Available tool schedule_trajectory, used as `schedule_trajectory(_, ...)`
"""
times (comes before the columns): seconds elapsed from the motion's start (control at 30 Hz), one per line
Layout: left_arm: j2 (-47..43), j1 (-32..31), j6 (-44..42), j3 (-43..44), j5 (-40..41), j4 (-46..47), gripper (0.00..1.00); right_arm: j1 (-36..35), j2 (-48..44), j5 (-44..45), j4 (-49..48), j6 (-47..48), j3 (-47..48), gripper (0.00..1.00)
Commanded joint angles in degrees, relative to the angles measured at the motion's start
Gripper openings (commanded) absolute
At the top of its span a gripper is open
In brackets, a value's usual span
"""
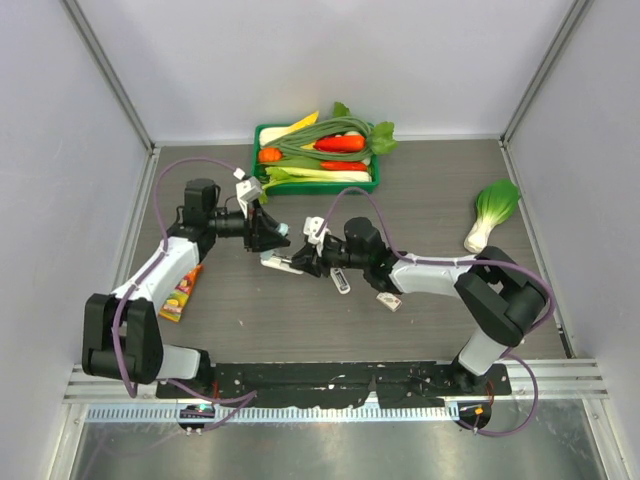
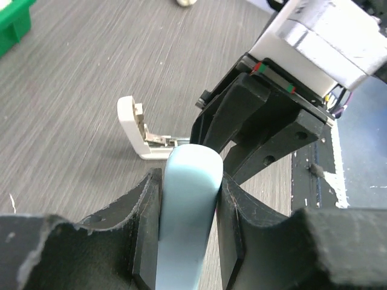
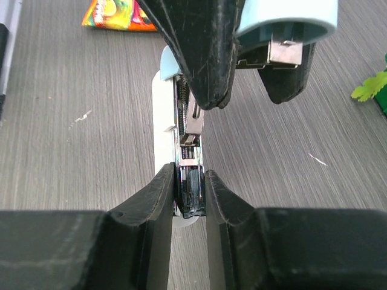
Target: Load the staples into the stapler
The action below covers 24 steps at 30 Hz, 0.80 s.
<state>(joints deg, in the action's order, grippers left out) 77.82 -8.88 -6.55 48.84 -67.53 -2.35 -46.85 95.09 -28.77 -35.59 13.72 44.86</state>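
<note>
The stapler (image 1: 283, 262) is held open above the table's middle. My left gripper (image 1: 268, 237) is shut on its light blue top cover (image 2: 187, 205) and holds it swung up. My right gripper (image 1: 303, 262) is shut on the front of the metal magazine (image 3: 192, 187), which sits on the white base (image 3: 162, 115). The white base's rear end also shows in the left wrist view (image 2: 136, 130). The blue cover (image 3: 284, 15) hangs above the magazine between the left fingers (image 3: 193, 48). A small whitish box with dark print, the staples (image 1: 341, 281), lies on the table just beside my right wrist.
A green tray (image 1: 262, 133) of vegetables stands at the back. A bok choy (image 1: 493, 212) lies at the right. A colourful candy bag (image 1: 181, 294) lies under the left arm, and shows in the right wrist view (image 3: 118, 15). Another small white piece (image 1: 389, 301) lies under the right forearm.
</note>
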Motion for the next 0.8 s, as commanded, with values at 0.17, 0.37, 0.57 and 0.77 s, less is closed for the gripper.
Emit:
schedule_trajectory(0.17,-3.73,-2.36,-17.62,11.02,-9.28,-23.40,0.00,1.41,-7.36,-10.49,20.03,0.79,7.34,0.31)
schedule_trajectory(0.37,-4.17,-7.10,-22.27,12.24,-7.01,-30.75,0.00,2.99,-9.57,-20.69,21.36,-2.46,9.10,0.39)
schedule_trajectory(0.57,-0.75,-11.85,-32.91,17.60,-7.27,-43.96,0.00,3.78,-10.54,-27.64,19.16,-7.12,8.84,0.46)
schedule_trajectory(0.77,0.05,-11.95,-33.44,18.57,-5.07,-44.41,0.00,5.71,-11.06,-32.39,13.98,-15.01,8.14,0.52)
